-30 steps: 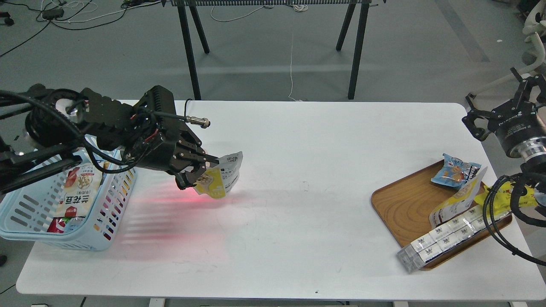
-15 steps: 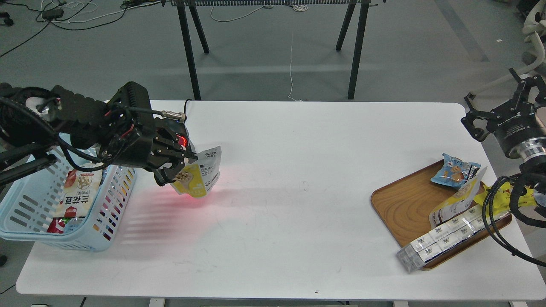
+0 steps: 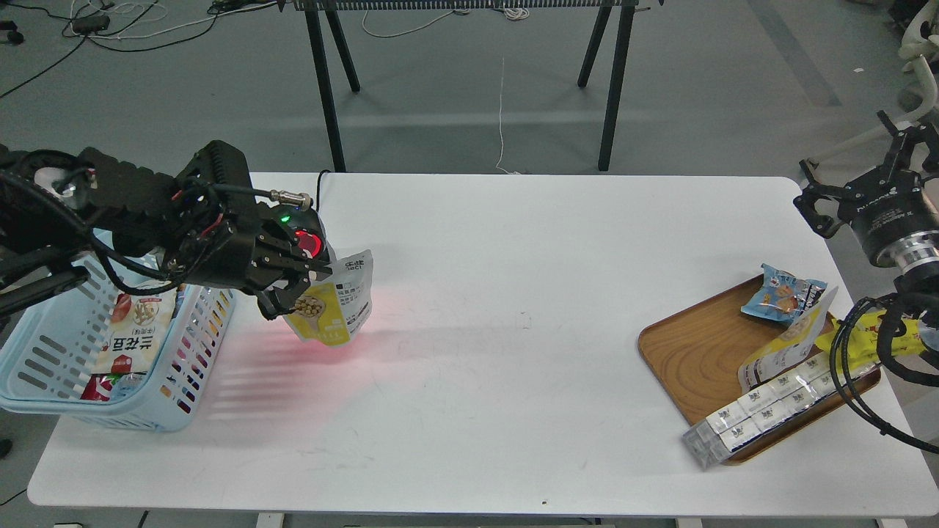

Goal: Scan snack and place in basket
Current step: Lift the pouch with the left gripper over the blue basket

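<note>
My left gripper [image 3: 307, 284] is shut on the snack [image 3: 334, 304], a small yellow and white pouch with beige balls pictured on it, and holds it above the table just right of the basket. A scanner [image 3: 304, 238] behind it shows a green and a red light, and red light falls on the table below the pouch. The light blue slotted basket [image 3: 51, 367] sits at the table's left edge, under my left arm, with packets in it. My right gripper [image 3: 855, 187] is open and empty, high at the far right.
A brown wooden tray [image 3: 697, 352] sits at the right with a blue crinkly packet [image 3: 783, 293], another yellow-white pouch [image 3: 788, 341], a bright yellow packet [image 3: 862, 337] and a clear-wrapped row of small cartons [image 3: 770, 411]. Black stand legs rise behind the table.
My left gripper has carried the snack leftward toward the basket and scanner. A green light has come on at the scanner. The right arm has barely moved.
</note>
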